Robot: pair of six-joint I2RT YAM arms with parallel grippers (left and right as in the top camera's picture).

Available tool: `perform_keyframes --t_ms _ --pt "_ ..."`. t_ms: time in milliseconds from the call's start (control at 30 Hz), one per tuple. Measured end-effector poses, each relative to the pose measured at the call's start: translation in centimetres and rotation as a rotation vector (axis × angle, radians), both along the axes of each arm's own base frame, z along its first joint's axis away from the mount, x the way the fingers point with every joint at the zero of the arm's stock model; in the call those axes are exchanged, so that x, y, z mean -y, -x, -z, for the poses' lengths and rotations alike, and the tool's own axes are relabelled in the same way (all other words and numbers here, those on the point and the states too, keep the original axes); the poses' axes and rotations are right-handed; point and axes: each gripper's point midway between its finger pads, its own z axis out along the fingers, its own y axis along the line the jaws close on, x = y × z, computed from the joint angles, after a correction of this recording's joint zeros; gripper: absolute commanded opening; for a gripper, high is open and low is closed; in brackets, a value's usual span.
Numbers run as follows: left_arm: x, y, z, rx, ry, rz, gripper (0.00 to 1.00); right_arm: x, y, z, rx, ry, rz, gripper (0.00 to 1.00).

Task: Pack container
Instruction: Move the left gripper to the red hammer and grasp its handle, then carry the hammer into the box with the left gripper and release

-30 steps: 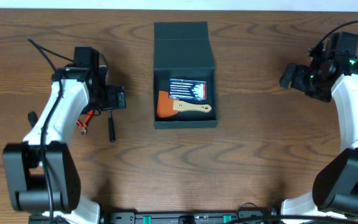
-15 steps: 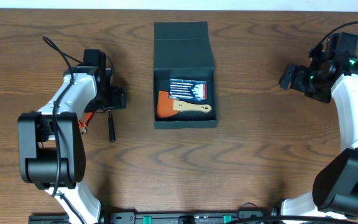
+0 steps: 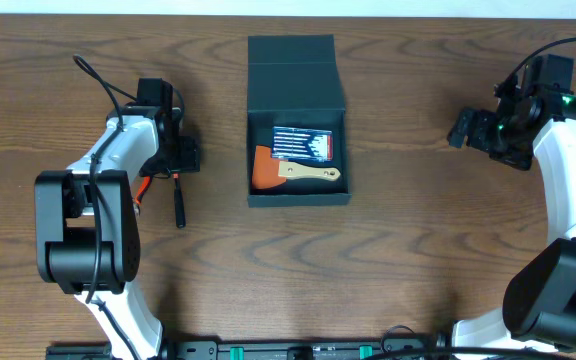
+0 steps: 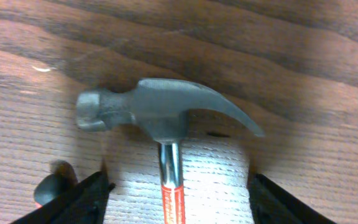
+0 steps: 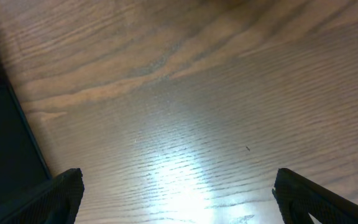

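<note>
Left pincer (image 4: 179,190) wide apart astride hammer (image 4: 160,112) neck; right pincer (image 5: 178,183) wide apart above table (image 5: 229,93).

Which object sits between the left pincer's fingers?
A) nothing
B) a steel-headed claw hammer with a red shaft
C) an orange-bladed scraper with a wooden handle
B: the steel-headed claw hammer with a red shaft lies on the wooden table, its shaft between the spread fingers of the left pincer.

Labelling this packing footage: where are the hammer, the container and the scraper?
hammer (image 4: 160,112): left wrist view, steel head.
container (image 3: 293,75): overhead view, open lid.
scraper (image 3: 314,173): overhead view, wooden handle.
</note>
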Motion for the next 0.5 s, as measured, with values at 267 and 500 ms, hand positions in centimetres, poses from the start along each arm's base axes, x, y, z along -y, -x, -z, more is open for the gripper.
perform_keyframes --t_ms 267,500 --pt "-0.14 -0.46 0.00 0.015 -0.008 0.002 0.45 -0.04 0.18 0.05 -0.008 -0.002 0.000 0.99" --pt "-0.14 0.28 0.05 -0.017 -0.008 0.002 0.25 -0.05 0.20 0.06 -0.009 -0.002 0.000 0.99"
